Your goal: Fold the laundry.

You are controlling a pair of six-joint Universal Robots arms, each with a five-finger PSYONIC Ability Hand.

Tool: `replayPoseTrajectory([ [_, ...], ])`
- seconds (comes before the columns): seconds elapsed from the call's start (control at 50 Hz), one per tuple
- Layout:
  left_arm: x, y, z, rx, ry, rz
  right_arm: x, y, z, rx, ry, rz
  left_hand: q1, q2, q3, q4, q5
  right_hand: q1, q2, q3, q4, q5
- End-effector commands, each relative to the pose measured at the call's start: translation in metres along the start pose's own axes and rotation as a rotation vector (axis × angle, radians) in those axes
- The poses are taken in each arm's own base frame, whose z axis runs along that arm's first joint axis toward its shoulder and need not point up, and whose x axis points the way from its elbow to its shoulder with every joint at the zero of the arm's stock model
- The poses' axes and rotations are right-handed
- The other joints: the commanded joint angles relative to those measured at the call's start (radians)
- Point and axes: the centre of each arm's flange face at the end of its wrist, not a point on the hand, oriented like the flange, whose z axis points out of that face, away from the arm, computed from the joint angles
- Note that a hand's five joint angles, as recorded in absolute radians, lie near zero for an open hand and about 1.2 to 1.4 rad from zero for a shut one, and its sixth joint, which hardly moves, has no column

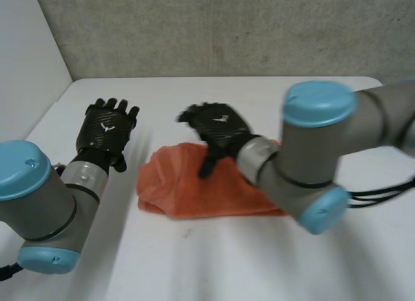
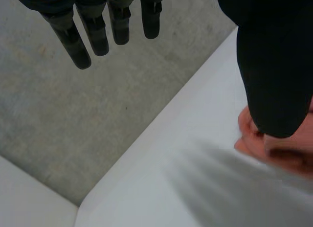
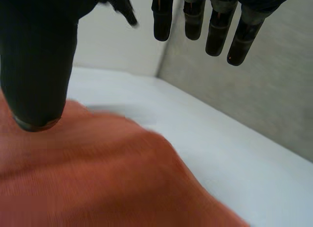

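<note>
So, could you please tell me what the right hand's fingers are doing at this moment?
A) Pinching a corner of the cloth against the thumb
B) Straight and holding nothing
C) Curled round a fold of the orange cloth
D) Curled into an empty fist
B: in its own wrist view the right hand has straight, spread fingers reaching out past the orange cloth, with no cloth caught between them and the thumb.

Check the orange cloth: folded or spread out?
Folded. The orange cloth lies as a compact, thick pad with a rounded doubled edge; the right hand is open over it.
</note>
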Motion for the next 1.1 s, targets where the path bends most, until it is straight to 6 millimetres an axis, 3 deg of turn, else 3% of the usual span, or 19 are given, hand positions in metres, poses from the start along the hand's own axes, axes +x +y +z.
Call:
replayPoseTrajectory([
  [0.02, 0.025, -0.023, -0.004, 0.068, 0.131, -0.085, 0.052, 0.043, -0.038, -0.147, 0.139, -0.013, 0.008, -0.008, -0.014, -0.009, -0.027, -0.032, -0.048, -0.044, -0.061, -0.072],
  [0.12, 0.047, -0.017, -0.005, 0.005, 0.287, -0.163, 0.064, 0.077, -0.051, -0.19, 0.179, -0.058, 0.014, -0.002, -0.008, -0.003, -0.021, 0.18, 0.165, 0.168, 0.151, 0.14],
  [0.22, 0.069, -0.02, -0.002, -0.021, 0.369, -0.183, 0.065, 0.091, -0.056, -0.197, 0.193, -0.074, 0.029, 0.012, 0.007, 0.012, -0.006, 0.342, 0.327, 0.33, 0.313, 0.302],
  [0.34, 0.065, -0.009, 0.019, -0.065, 0.265, -0.164, 0.07, 0.098, -0.059, -0.205, 0.21, -0.072, 0.038, 0.021, 0.016, 0.021, 0.003, 0.412, 0.397, 0.401, 0.384, 0.373],
  [0.42, 0.053, 0.006, 0.031, -0.115, 0.172, -0.102, 0.071, 0.098, -0.059, -0.193, 0.216, -0.079, 0.038, 0.021, 0.016, 0.021, 0.003, 0.588, 0.573, 0.576, 0.56, 0.549],
  [0.52, 0.049, 0.03, 0.033, -0.192, 0.126, 0.058, 0.078, 0.102, -0.06, -0.182, 0.242, -0.091, 0.032, 0.015, 0.01, 0.015, -0.003, 1.095, 1.08, 1.083, 1.067, 1.056],
  [0.56, 0.047, 0.036, 0.03, -0.221, 0.113, 0.113, 0.08, 0.102, -0.06, -0.181, 0.246, -0.103, 0.023, 0.007, 0.001, 0.006, -0.012, 1.189, 1.174, 1.177, 1.161, 1.15],
  [0.62, 0.048, 0.036, 0.022, -0.23, 0.121, 0.128, 0.082, 0.104, -0.062, -0.198, 0.252, -0.13, 0.014, -0.002, -0.008, -0.003, -0.021, 1.189, 1.174, 1.178, 1.161, 1.15],
  [0.74, 0.037, 0.008, 0.013, -0.169, 0.095, 0.097, 0.095, 0.113, -0.074, -0.252, 0.284, -0.166, 0.008, -0.008, -0.014, -0.009, -0.027, 1.189, 1.174, 1.178, 1.161, 1.15],
  [0.84, 0.025, -0.024, 0.005, -0.087, 0.059, 0.017, 0.105, 0.103, -0.086, -0.242, 0.321, -0.209, 0.005, -0.011, -0.016, -0.012, -0.03, 1.189, 1.174, 1.178, 1.161, 1.15],
  [0.94, 0.013, -0.042, -0.001, -0.04, 0.032, -0.04, 0.11, 0.085, -0.092, -0.218, 0.345, -0.274, -0.001, -0.017, -0.022, -0.017, -0.035, 1.189, 1.174, 1.178, 1.161, 1.15],
  [1.04, 0.003, -0.051, -0.007, -0.017, 0.01, -0.058, 0.113, 0.053, -0.088, -0.162, 0.357, -0.379, -0.001, -0.017, -0.022, -0.017, -0.035, 1.189, 1.174, 1.178, 1.161, 1.15],
  [1.1, 0.001, -0.051, -0.007, -0.018, 0.005, -0.06, 0.101, 0.034, -0.08, -0.102, 0.328, -0.424, -0.003, -0.02, -0.025, -0.02, -0.038, 1.189, 1.174, 1.178, 1.161, 1.15],
])
